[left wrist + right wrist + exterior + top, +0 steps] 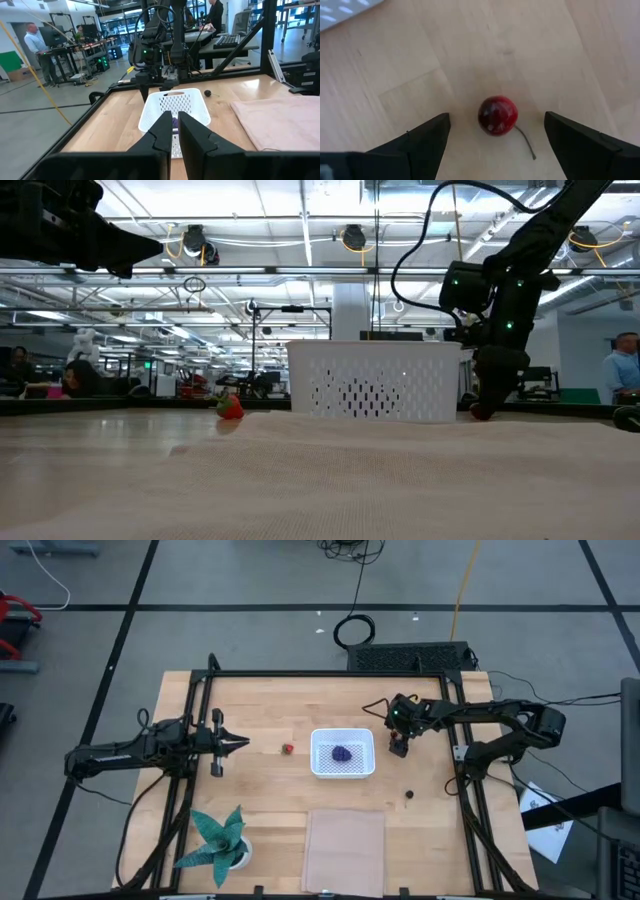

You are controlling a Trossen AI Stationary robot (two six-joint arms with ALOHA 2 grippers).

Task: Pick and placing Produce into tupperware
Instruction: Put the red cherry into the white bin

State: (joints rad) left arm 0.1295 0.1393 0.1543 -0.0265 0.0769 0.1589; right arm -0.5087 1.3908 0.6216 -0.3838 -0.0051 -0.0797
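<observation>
My right gripper (pixel 495 132) is spread wide over one dark red ball (pixel 498 115) on the wood, just beside the tupperware (pixel 343 768), which holds one purple lump (pixel 342 753). A second ball (pixel 409 794) and one red piece (pixel 287 749) lie apart. My left gripper (pixel 243 743) waits, fingers together. Beyond the table (pixel 270 800), an open workshop with people.

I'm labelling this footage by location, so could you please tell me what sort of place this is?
It looks like a large open robotics lab or workshop: rows of ceiling strip lights, people at computer workstations beyond the wooden table, and cables on a taped grey floor.
</observation>
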